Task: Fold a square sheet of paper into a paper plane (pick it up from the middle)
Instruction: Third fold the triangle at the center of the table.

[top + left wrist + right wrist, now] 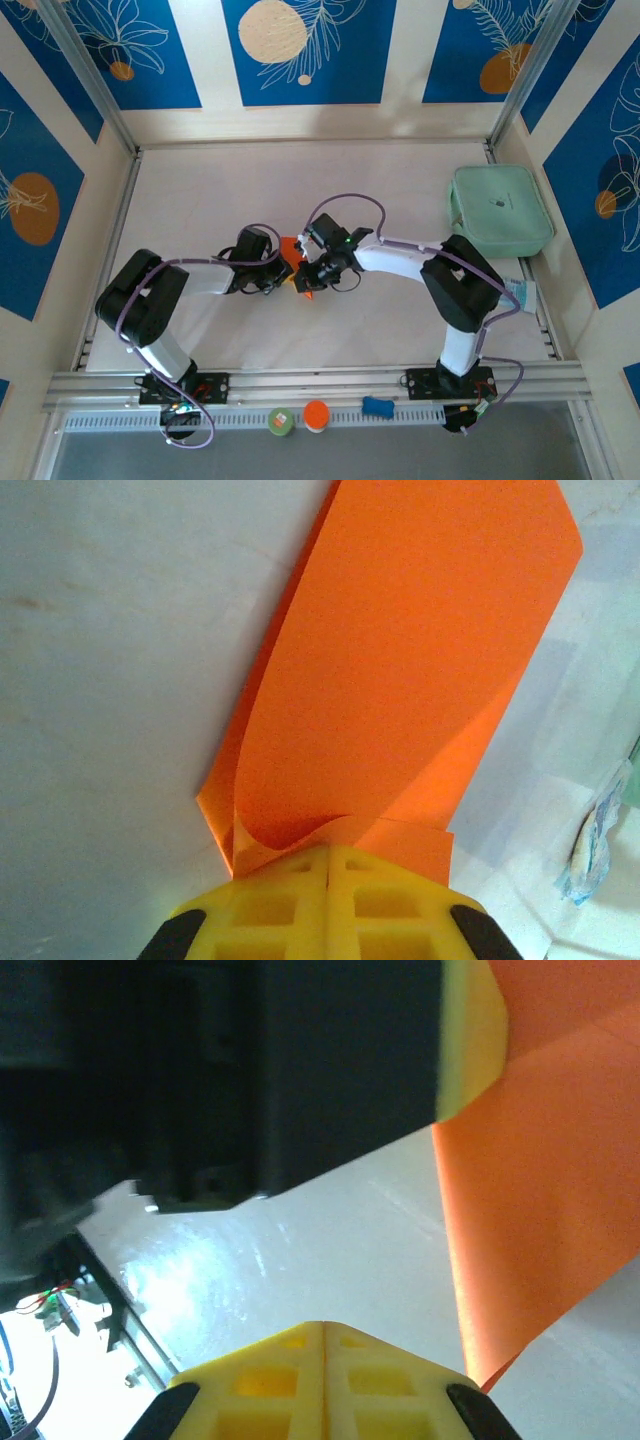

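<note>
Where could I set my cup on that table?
Bare: the far strip of table by the back wall, and the near stretch between arm bases. Crowded: the middle, where left gripper and right gripper meet at the orange paper; the mint-green case sits far right.

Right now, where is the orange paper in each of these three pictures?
Top view: the orange paper sits near the middle of the white table.
Left wrist view: it stands in the centre, rising from the closed left end effector, which pinches its bottom edge.
Right wrist view: it hangs along the right edge.
Shared landmark: the white table lies behind the paper in all three.
</note>
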`<move>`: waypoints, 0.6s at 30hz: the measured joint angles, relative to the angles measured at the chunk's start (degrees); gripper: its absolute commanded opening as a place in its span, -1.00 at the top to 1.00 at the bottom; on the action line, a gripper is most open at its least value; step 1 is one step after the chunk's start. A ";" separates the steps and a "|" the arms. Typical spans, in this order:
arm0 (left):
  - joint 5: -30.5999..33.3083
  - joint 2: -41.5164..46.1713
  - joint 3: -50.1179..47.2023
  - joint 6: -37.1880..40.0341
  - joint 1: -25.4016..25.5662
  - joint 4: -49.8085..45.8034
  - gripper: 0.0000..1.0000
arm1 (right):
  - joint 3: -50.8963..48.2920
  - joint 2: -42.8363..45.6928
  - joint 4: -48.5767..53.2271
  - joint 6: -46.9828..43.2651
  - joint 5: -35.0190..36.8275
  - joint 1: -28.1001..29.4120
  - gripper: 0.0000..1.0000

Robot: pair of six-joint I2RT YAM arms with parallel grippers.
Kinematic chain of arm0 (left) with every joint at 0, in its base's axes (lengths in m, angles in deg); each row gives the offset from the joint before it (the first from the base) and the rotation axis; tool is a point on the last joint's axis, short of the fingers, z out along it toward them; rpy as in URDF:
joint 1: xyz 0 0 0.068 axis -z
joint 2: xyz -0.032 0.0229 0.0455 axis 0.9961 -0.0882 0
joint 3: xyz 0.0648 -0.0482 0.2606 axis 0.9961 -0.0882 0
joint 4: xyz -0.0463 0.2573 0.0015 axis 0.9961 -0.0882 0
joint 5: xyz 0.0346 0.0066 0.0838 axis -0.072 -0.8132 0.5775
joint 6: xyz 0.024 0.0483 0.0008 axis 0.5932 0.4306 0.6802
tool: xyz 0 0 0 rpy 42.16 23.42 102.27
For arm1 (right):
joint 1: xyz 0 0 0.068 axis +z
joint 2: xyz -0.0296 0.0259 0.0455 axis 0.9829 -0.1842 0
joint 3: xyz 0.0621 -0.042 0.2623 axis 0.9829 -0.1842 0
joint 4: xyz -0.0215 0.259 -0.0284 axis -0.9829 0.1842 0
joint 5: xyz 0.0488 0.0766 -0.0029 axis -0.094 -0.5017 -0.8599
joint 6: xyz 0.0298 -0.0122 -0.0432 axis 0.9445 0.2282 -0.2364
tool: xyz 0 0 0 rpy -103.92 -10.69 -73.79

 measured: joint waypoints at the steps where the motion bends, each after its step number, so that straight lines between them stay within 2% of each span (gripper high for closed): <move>1: -0.02 -0.02 0.04 0.00 0.00 0.00 0.93 | 0.00 -0.35 -0.02 0.15 0.11 0.00 0.88; 18: -0.42 -0.57 0.46 -0.02 0.00 0.02 0.93 | 0.50 -3.15 0.28 0.59 3.67 0.59 0.90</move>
